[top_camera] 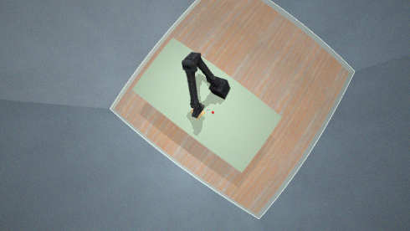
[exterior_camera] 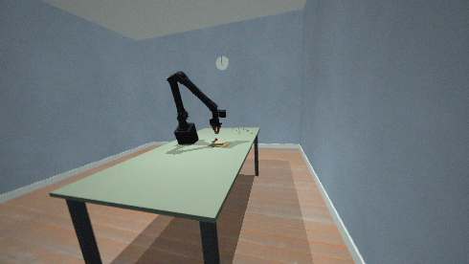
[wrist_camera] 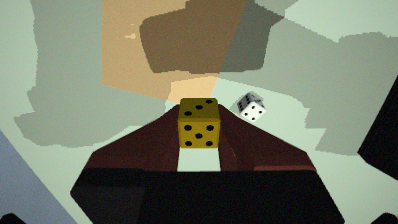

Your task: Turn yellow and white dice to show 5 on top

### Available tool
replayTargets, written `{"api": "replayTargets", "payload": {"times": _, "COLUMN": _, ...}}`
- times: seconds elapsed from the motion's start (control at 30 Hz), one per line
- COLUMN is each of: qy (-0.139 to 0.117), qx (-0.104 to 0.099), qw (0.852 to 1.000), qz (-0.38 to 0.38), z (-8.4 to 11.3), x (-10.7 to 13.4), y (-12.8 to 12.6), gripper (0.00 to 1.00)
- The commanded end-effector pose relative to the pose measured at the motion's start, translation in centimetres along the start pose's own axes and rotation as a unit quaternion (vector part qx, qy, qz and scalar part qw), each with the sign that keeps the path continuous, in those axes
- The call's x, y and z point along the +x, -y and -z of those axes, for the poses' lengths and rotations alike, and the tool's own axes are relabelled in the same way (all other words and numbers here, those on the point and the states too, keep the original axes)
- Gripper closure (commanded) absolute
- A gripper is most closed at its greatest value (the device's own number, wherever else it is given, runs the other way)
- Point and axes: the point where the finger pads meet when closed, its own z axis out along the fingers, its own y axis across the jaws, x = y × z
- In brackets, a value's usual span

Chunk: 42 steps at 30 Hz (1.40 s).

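Yellow die [wrist_camera: 198, 123] clamped between fingers, white die [wrist_camera: 251, 106] just beside, above mat [wrist_camera: 150, 60].

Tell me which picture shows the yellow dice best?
The wrist view. There the yellow die fills the middle, pinched in the pincer, and you can count its black dots. In the top view the arm's end hides it. In the exterior view it is too small to make out.

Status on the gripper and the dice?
Gripper shut on yellow die, held above the table. White die on the table just off the mat. Nothing blocking.
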Motion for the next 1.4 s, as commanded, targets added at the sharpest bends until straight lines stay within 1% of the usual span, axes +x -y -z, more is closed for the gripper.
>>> {"api": "replayTargets", "payload": {"times": 0.0, "qy": 0.002, "qx": -0.023, "qw": 0.999, "qz": -0.030, "z": 0.8, "x": -2.0, "y": -2.1, "gripper": 0.81}}
{"api": "replayTargets", "payload": {"times": 0.17, "qy": 0.001, "qx": -0.021, "qw": 0.999, "qz": -0.029, "z": 0.8, "x": -2.0, "y": -1.9, "gripper": 0.81}}
{"api": "replayTargets", "payload": {"times": 0.2, "qy": 0.002, "qx": -0.014, "qw": 1.000, "qz": -0.009, "z": 0.3, "x": -0.6, "y": -1.5, "gripper": 0.81}}
{"api": "replayTargets", "payload": {"times": 0.3, "qy": 0.001, "qx": -0.015, "qw": 1.000, "qz": -0.010, "z": 0.4, "x": -0.6, "y": -1.5, "gripper": 0.81}}
{"api": "replayTargets", "payload": {"times": 0.37, "qy": 0.002, "qx": -0.007, "qw": 1.000, "qz": -0.020, "z": -0.3, "x": -1.5, "y": -1.3, "gripper": 0.81}}
{"api": "replayTargets", "payload": {"times": 0.5, "qy": 0.004, "qx": 0.002, "qw": 1.000, "qz": -0.017, "z": -1.2, "x": -1.5, "y": -0.2, "gripper": 0.81}}
{"api": "replayTargets", "payload": {"times": 0.67, "qy": 0.003, "qx": -0.001, "qw": 1.000, "qz": -0.018, "z": -2.7, "x": -1.5, "y": -0.6, "gripper": 0.81}}
{"api": "replayTargets", "payload": {"times": 0.73, "qy": 0.003, "qx": -0.001, "qw": 1.000, "qz": -0.018, "z": -2.7, "x": -1.5, "y": -0.6, "gripper": 0.81}}
{"api": "replayTargets", "payload": {"times": 0.8, "qy": 0.004, "qx": 0.003, "qw": 1.000, "qz": -0.016, "z": -3.8, "x": -1.5, "y": -0.1, "gripper": 0.81}}
{"api": "replayTargets", "payload": {"times": 0.93, "qy": 0.003, "qx": -0.002, "qw": 1.000, "qz": -0.019, "z": -5.6, "x": -1.5, "y": -0.7, "gripper": 0.81}}
{"api": "replayTargets", "payload": {"times": 1.07, "qy": 0.003, "qx": 0.002, "qw": 1.000, "qz": -0.017, "z": -7.6, "x": -1.5, "y": -0.2, "gripper": 0.81}}
{"api": "replayTargets", "payload": {"times": 1.13, "qy": 0.002, "qx": -0.002, "qw": 1.000, "qz": -0.019, "z": -8.3, "x": -1.5, "y": -0.8, "gripper": 0.81}}
{"api": "replayTargets", "payload": {"times": 1.23, "qy": 0.003, "qx": -0.003, "qw": 1.000, "qz": -0.019, "z": -9.2, "x": -1.5, "y": -0.8, "gripper": 0.81}}
{"api": "replayTargets", "payload": {"times": 1.3, "qy": 0.003, "qx": -0.003, "qw": 1.000, "qz": -0.019, "z": -9.2, "x": -1.5, "y": -0.8, "gripper": 0.81}}
{"api": "replayTargets", "payload": {"times": 1.33, "qy": 0.002, "qx": -0.008, "qw": 1.000, "qz": -0.008, "z": -9.1, "x": -0.7, "y": -1.0, "gripper": 0.81}}
{"api": "replayTargets", "payload": {"times": 1.37, "qy": 0.002, "qx": -0.007, "qw": 1.000, "qz": -0.012, "z": -9.4, "x": -1.0, "y": -1.0, "gripper": 0.81}}
